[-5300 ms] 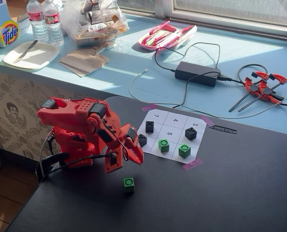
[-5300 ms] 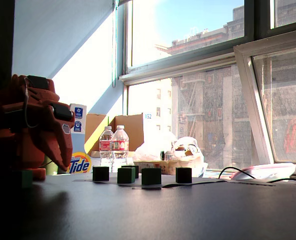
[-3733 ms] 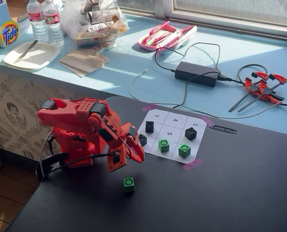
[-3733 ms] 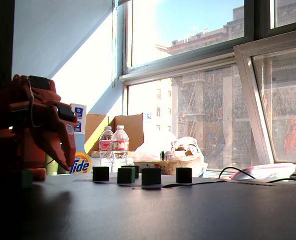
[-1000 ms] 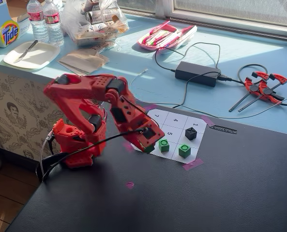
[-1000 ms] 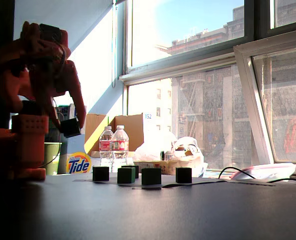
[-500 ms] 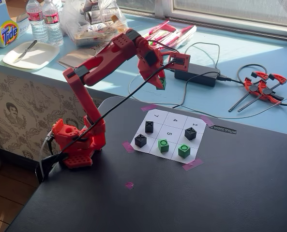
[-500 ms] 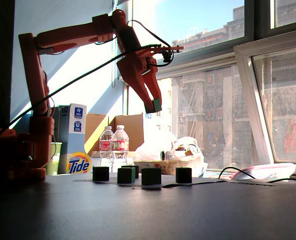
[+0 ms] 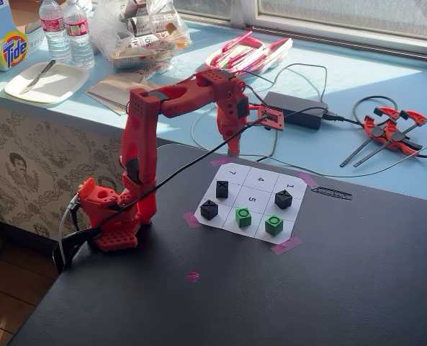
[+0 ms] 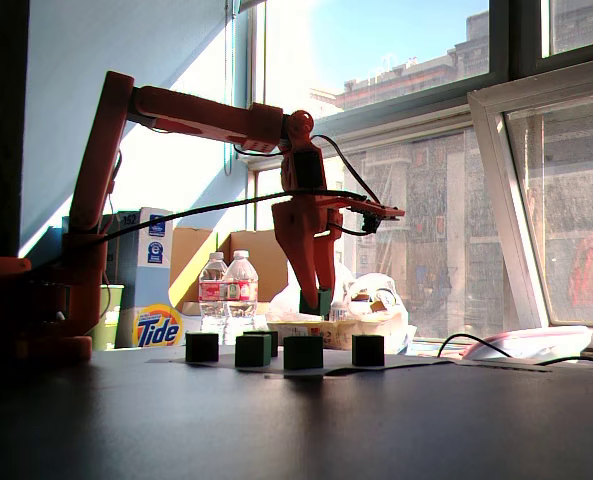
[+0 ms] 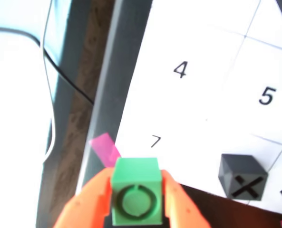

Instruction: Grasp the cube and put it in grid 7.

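My gripper is shut on a green cube with a dark ring, its orange fingers on both sides. It hangs above the edge of the white cell printed 7, a corner of the paper grid. In a fixed view the gripper points down over cell 7. In another fixed view the held cube is well above the table. Two more green cubes sit on the near row of the grid.
Three black X cubes stand on the grid; one is in the cell beside 7. Pink tape holds the grid corner. A power brick, cables and red clamps lie behind the mat.
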Robot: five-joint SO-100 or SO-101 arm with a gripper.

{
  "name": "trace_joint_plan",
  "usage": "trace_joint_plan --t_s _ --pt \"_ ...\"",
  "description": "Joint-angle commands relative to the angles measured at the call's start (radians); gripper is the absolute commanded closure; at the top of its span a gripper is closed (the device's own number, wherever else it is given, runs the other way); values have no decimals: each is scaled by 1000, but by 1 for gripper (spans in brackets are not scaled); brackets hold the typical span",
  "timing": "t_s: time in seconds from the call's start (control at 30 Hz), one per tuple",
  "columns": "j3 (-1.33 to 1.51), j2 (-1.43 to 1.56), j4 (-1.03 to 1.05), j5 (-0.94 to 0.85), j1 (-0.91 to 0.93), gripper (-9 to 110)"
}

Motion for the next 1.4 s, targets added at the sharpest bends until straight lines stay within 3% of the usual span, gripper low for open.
trace_joint_plan --t_s 0.0,0.37,0.53,0.73,0.97,1.13,1.27,1.37 --pt "51 9 -67 -18 -5 101" --pt "216 31 -235 -48 18 101" --pt "233 46 -247 -44 29 93" --pt "227 94 -202 -35 38 80" --pt "147 291 -55 -9 92 77" --pt "141 641 -17 74 290 77" --pt "201 916 -35 388 603 78" --pt "325 1089 37 469 782 86"
